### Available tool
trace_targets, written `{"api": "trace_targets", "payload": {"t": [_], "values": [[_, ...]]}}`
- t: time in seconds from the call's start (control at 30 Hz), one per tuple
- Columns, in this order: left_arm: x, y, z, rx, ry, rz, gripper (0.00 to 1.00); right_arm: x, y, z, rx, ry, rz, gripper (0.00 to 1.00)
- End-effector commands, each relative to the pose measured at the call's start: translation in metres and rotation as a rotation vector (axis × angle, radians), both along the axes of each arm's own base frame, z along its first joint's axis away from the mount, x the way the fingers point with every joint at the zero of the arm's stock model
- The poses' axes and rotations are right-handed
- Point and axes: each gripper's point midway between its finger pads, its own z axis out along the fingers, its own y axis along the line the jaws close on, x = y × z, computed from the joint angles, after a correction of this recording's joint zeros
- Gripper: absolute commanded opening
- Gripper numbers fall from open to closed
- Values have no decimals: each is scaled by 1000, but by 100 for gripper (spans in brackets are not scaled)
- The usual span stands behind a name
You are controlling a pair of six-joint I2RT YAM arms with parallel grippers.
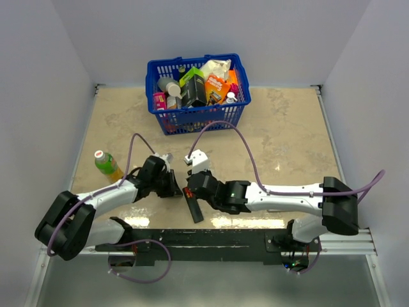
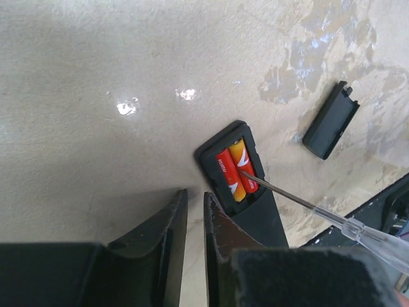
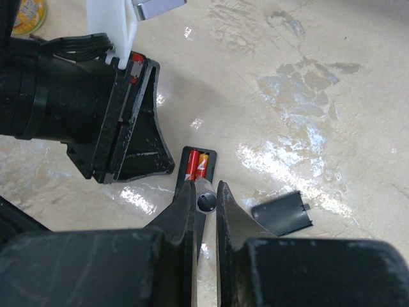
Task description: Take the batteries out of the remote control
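Top: spotted remote point(image 1: 193, 210) on tabletop point(image 1: 287, 128), near edge, by left fingers point(image 1: 172, 184) and right fingers point(image 1: 192, 192). Left wrist: found left fingers barely parted, empty; batteries point(image 2: 235, 171) seated in remote's open bay, screwdriver point(image 2: 374, 238) tip touching them. Right wrist: saw right fingers clamped on screwdriver.

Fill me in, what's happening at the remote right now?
The right gripper is shut on a thin screwdriver, its tip on the two batteries, both seated in the open compartment of the remote. The cover lies off on the table beside it. The left gripper, jaws nearly closed and empty, sits at the remote's end.
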Motion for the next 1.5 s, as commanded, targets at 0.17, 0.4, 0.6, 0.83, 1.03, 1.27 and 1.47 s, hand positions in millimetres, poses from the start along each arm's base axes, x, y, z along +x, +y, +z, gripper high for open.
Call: {"api": "trace_targets", "payload": {"t": [0.17,0.4,0.6,0.83,1.03,1.27,1.47], "values": [[17,-2,1,13,-21,32,21,-20,-8,-36,-37,74,82,0],[15,-4,-3,5,-3,20,21,-4,-24,-40,77,128,52,0],[14,-5,-6,3,11,16,21,8,-39,-41,165,143,54,0],[12,-7,-10,0,29,15,20,12,-48,-47,190,134,38,0],[10,-6,-13,6,36,11,20,18,-55,-47,199,126,11,0],[11,-4,-13,26,38,5,20,24,-51,-31,284,137,32,0],[12,-5,-10,22,38,-3,20,32,-50,-30,302,144,26,0]]}}
